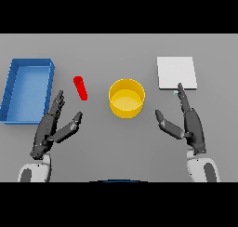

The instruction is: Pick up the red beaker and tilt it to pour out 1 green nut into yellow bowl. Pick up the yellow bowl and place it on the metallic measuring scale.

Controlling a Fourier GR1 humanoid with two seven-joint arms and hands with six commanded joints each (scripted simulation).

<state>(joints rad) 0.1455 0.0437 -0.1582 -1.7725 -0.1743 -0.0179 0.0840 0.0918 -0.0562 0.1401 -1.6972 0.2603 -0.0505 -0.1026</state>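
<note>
A red beaker (81,88) stands on the grey table, left of centre and upright. The yellow bowl (126,97) sits at the middle of the table, and I cannot make out a nut inside it. At the back right lies the metallic measuring scale (176,72), a pale square plate. My left hand (49,128) rests open near the front left, just below and left of the beaker, touching nothing. My right hand (190,123) is open at the front right, fingertips reaching toward the scale's near edge.
A blue rectangular tray (27,89) with raised walls stands at the far left, right beside my left hand's fingers.
</note>
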